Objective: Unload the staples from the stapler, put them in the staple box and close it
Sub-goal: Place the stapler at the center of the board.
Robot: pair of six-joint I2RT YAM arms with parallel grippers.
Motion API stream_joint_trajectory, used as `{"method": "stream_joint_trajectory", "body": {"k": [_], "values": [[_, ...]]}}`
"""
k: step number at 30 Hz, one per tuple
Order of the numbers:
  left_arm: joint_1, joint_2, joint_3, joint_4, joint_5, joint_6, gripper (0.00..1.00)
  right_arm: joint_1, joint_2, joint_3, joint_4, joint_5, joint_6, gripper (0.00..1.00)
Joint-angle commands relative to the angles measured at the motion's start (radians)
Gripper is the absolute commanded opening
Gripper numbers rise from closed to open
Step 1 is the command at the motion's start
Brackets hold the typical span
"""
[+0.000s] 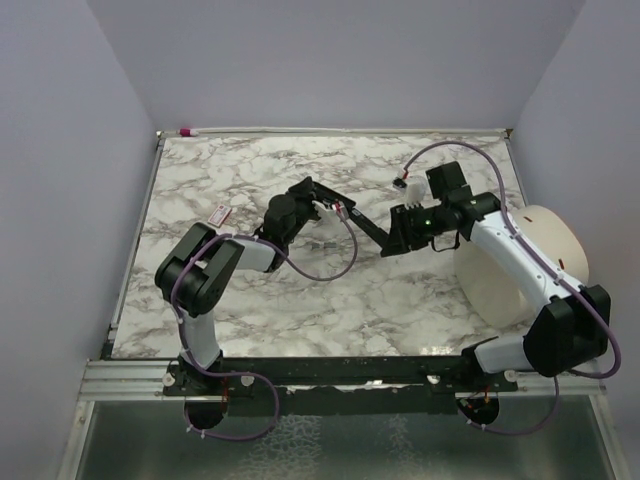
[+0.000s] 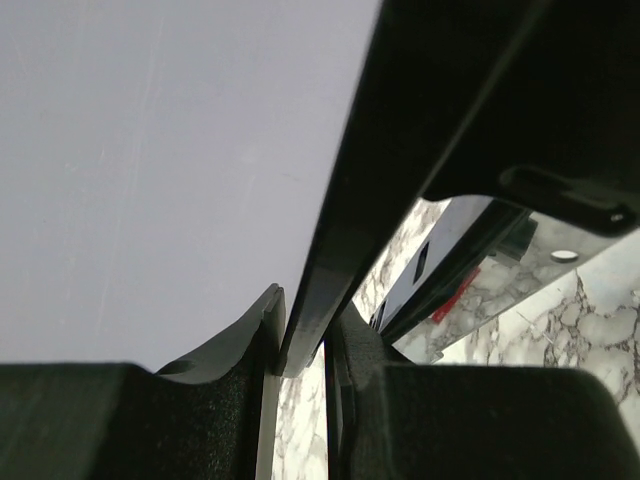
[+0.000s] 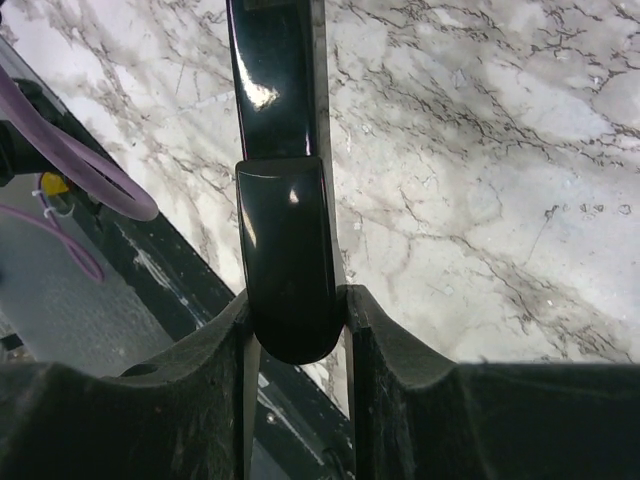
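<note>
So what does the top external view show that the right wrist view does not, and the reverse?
Only the top external view shows the left gripper holding the other end of the stapler, and the white roll at the right. Only the right wrist view shows the stapler's glossy rounded end seated between the fingers of the right gripper. Both show the stapler and the marble table.
</note>
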Motion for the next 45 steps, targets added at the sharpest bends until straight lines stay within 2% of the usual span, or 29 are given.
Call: {"method": "stream_joint_trajectory", "body": {"k": [1,5,9,12,15,18,23,26,29,33,38,40,42,45], "values": [[-0.050,-0.030,-0.038,-0.023,-0.193,0.052,0.00,0.012,0.056,0.177,-0.031,-0.152,0.078,0.01],[-0.097,-0.114,-0.091,-0.178,-0.202,-0.031,0.00,-0.019,0.158,0.341,-0.143,-0.006,0.013,0.01],[-0.179,-0.195,-0.101,-0.333,-0.216,-0.134,0.00,-0.059,0.254,0.442,-0.154,-0.139,-0.014,0.02],[-0.212,-0.218,-0.033,-0.508,-0.197,-0.267,0.00,-0.066,0.327,0.546,-0.193,-0.146,-0.026,0.01],[-0.225,-0.210,0.054,-0.662,-0.190,-0.394,0.00,-0.066,0.350,0.579,-0.150,-0.175,-0.006,0.01],[-0.229,-0.215,0.112,-0.727,-0.167,-0.488,0.00,-0.070,0.372,0.601,-0.122,-0.208,0.010,0.01],[-0.229,-0.217,0.180,-0.781,-0.089,-0.564,0.00,-0.105,0.430,0.695,-0.135,-0.204,0.029,0.01],[-0.230,-0.212,0.197,-0.769,-0.051,-0.569,0.00,-0.122,0.439,0.738,-0.138,-0.191,0.043,0.01],[-0.229,-0.209,0.205,-0.752,-0.040,-0.553,0.00,-0.140,0.445,0.745,-0.122,-0.245,0.065,0.01],[-0.230,-0.170,0.271,-0.810,-0.002,-0.575,0.00,-0.163,0.506,0.808,-0.142,-0.265,0.073,0.01],[-0.229,-0.090,0.408,-0.899,0.031,-0.828,0.00,-0.180,0.584,0.932,-0.181,-0.235,0.097,0.01],[-0.230,-0.066,0.445,-0.915,0.100,-0.924,0.00,-0.183,0.619,1.008,-0.223,-0.191,0.094,0.01],[-0.233,-0.048,0.442,-0.897,0.186,-1.012,0.00,-0.186,0.655,1.069,-0.260,-0.177,0.086,0.01],[-0.239,-0.035,0.392,-0.815,0.235,-1.154,0.00,-0.194,0.670,1.068,-0.267,-0.148,0.078,0.01]]}}
